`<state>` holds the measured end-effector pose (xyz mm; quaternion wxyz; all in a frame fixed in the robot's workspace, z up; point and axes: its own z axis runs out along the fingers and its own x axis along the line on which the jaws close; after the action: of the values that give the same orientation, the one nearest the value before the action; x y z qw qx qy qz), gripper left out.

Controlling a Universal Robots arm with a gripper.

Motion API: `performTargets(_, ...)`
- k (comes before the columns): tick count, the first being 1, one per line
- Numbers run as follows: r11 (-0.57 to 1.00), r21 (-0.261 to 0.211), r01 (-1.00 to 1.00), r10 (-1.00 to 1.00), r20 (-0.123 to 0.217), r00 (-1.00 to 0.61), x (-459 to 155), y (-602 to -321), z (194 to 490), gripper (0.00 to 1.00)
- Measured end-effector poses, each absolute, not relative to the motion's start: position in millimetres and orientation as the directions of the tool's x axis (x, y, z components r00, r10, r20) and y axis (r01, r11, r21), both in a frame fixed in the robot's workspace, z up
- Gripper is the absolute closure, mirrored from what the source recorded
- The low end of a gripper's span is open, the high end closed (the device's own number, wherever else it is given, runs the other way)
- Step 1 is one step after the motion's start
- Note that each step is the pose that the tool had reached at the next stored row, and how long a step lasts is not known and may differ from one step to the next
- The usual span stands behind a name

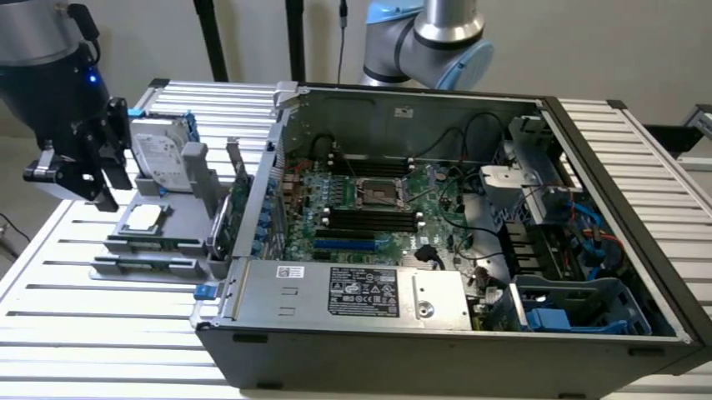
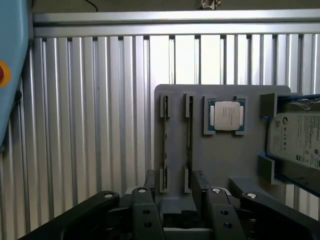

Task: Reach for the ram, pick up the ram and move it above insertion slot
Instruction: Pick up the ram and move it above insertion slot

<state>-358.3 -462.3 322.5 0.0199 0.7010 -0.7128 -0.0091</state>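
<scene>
The ram (image 2: 189,140) stands on edge as a thin dark strip in one groove of a grey holder plate (image 2: 225,160). My gripper (image 2: 175,187) hovers over the near end of that plate with its two dark fingers (image 2: 150,186) spread apart and nothing between them; the ram's near end lies just inside one finger. In the exterior view my gripper (image 1: 95,187) hangs above the holder plate (image 1: 167,237) at the exterior view's left, outside the computer case. The black memory slots (image 1: 368,218) lie on the green motherboard (image 1: 439,187) inside the case.
A processor chip (image 2: 226,116) and a hard drive (image 2: 297,137) sit on the same holder plate. A dark card with a metal bracket (image 1: 236,179) stands between the plate and the open case (image 1: 445,333). The slatted metal table (image 1: 100,317) runs all round.
</scene>
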Motion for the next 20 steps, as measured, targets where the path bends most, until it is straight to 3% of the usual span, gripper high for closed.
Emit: performTargets(20,0.017,0.041,-0.999,-1.0,0.016,-0.016,-358.3,-470.0,286.1,0.58)
